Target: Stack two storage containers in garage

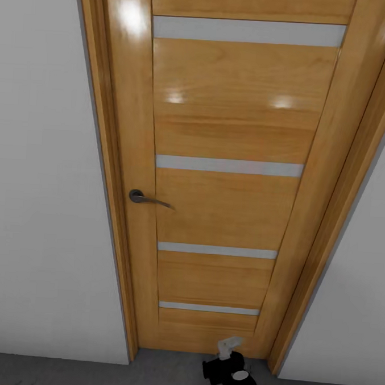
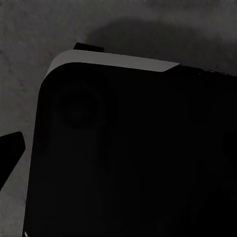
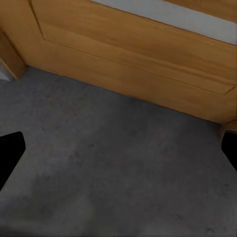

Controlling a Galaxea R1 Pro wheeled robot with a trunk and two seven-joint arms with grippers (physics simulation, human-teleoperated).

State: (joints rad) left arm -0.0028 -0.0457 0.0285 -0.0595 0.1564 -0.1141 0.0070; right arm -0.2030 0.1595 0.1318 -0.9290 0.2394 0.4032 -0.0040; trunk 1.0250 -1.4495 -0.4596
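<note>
**Robot face to face with a closed wooden door**

Head view first: a tall honey-coloured wooden door (image 1: 227,177) stands shut straight ahead, its long axis running upright, crossed by pale frosted strips (image 1: 228,165). A dark metal lever handle (image 1: 146,198) sits on its left side, the lever pointing toward the door's middle. Matching wooden frame (image 1: 105,170) on both sides, plain pale wall (image 1: 39,177) beyond it. Down at the bottom runs the floor (image 1: 62,372), dark grey and mottled, and there a black arm segment with a white tip (image 1: 230,366) pokes up near the door's foot. It is my right arm.

Over to the left wrist view: a big black body with a pale grey rounded edge (image 2: 113,61) looms close, rough grey concrete behind it. One dark fingertip (image 2: 11,150) of the left claw shows at the edge; whether that claw is released or clenched, I cannot tell.

Now the right wrist view: the right claw (image 3: 118,153) hangs released, fingertips wide apart with nothing between them, over the concrete floor just before the door's lower panel (image 3: 138,64).
</note>
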